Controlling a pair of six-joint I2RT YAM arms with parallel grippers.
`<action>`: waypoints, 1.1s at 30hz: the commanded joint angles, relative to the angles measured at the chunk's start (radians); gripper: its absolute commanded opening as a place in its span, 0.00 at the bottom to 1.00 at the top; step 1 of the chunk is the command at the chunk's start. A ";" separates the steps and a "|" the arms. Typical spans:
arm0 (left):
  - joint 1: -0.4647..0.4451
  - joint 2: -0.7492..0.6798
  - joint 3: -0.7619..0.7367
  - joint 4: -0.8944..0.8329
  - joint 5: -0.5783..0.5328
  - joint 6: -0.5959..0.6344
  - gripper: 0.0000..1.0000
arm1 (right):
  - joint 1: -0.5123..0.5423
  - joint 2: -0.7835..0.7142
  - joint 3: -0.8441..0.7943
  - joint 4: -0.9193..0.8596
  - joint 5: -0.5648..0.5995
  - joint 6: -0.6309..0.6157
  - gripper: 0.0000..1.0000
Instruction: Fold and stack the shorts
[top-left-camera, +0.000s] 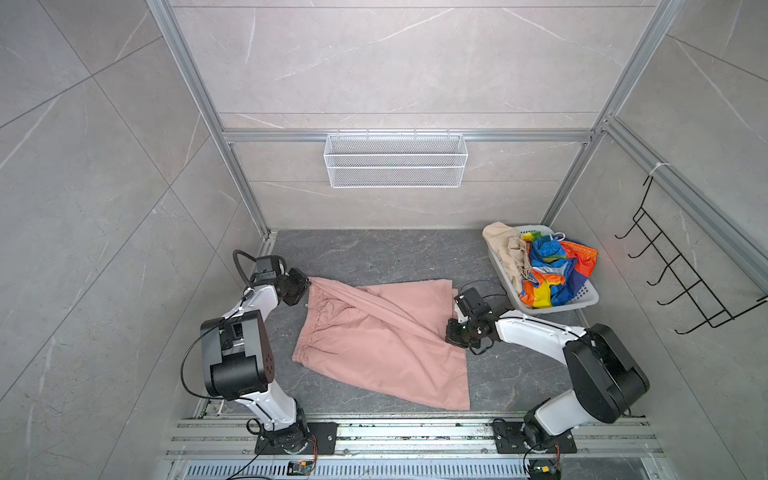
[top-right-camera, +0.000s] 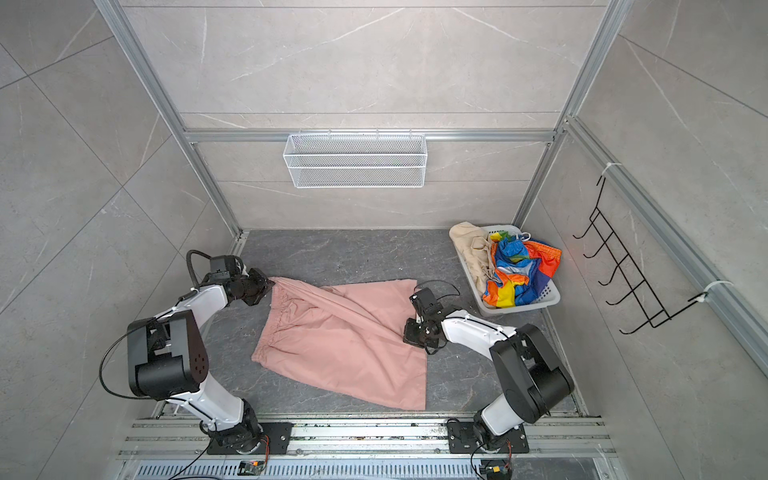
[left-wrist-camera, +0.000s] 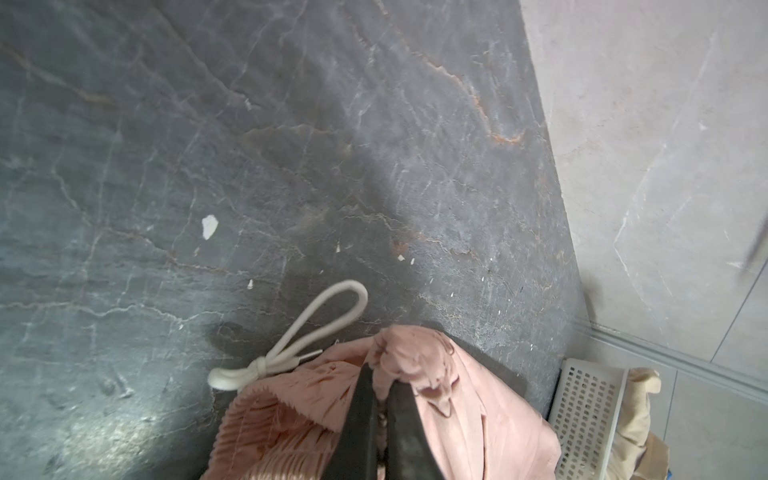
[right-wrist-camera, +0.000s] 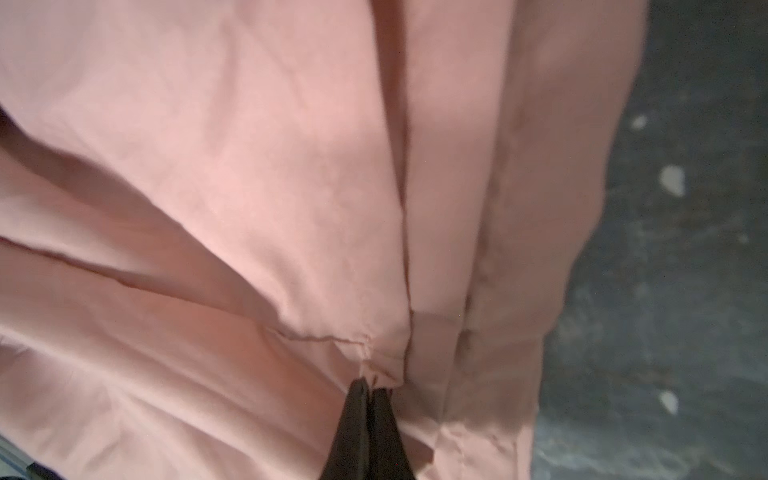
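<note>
Barely begun: the pink shorts (top-left-camera: 374, 345) lie unfolded on the worktop (top-left-camera: 374, 257), the left end effector (top-left-camera: 309, 284) clamped on their waistband and the right end effector (top-left-camera: 451, 328) on a hem, with the beige shorts (top-left-camera: 505, 245) and striped shorts (top-left-camera: 548, 270) heaped in the basket (top-left-camera: 582, 297).

A: Pink shorts (top-left-camera: 374, 332), a plastic laundry basket (top-left-camera: 590, 297) at far right: somebody's home?
B: No, a robot lab cell. An aluminium frame (top-left-camera: 291, 136) holds stone-look wall panels (top-left-camera: 395, 62) around a dark marbled tabletop (top-left-camera: 374, 257).
A: What else?
B: 2 arms, left arm (top-left-camera: 241, 353) and right arm (top-left-camera: 598, 365), are bolted to metal rails (top-left-camera: 415, 432) along the near edge, a bare circuit board (top-left-camera: 300, 467) by the left base. A wire basket (top-left-camera: 395, 160) hangs on the far crossbar, a black hook rack (top-left-camera: 685, 266) on the right wall.
</note>
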 joint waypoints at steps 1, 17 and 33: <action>-0.007 0.010 0.015 0.126 -0.040 -0.054 0.01 | -0.089 0.118 0.036 0.021 0.068 -0.023 0.00; -0.144 0.315 0.555 -0.038 -0.001 0.003 0.02 | -0.292 0.317 0.564 -0.179 0.089 -0.161 0.00; -0.121 0.033 0.302 -0.097 -0.031 0.124 0.19 | -0.303 -0.124 0.319 -0.229 0.048 -0.205 0.00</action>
